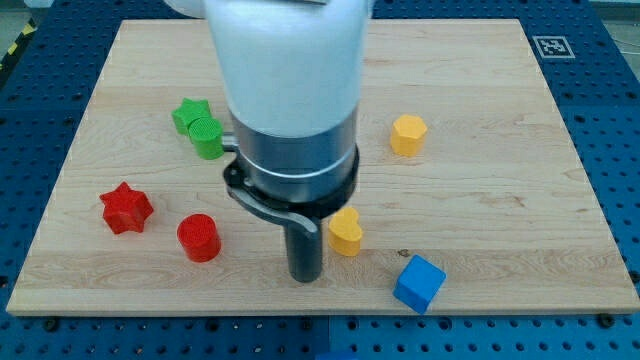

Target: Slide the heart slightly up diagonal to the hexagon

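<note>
The yellow heart [346,232] lies on the wooden board at the lower middle of the view. The yellow hexagon [408,134] lies above it and to its right. My tip [305,277] ends just left of the heart and a little below it, very close to its left side; I cannot tell whether it touches. The arm's large white and grey body hides the middle of the board above the rod.
A green star [188,113] and a green cylinder [208,137] sit together at the upper left. A red star [126,208] and a red cylinder [198,238] lie at the lower left. A blue cube [419,284] lies near the board's bottom edge.
</note>
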You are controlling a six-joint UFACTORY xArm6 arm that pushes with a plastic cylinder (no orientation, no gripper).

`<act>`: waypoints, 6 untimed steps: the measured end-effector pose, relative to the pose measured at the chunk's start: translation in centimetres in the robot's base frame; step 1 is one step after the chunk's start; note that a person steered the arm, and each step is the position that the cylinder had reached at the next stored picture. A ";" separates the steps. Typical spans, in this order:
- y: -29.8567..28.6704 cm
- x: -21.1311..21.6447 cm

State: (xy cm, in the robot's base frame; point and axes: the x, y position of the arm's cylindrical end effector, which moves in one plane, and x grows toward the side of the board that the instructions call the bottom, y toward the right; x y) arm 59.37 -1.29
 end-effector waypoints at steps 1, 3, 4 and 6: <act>2.9 -0.7; 6.2 -5.1; 3.8 -4.4; 5.0 -8.7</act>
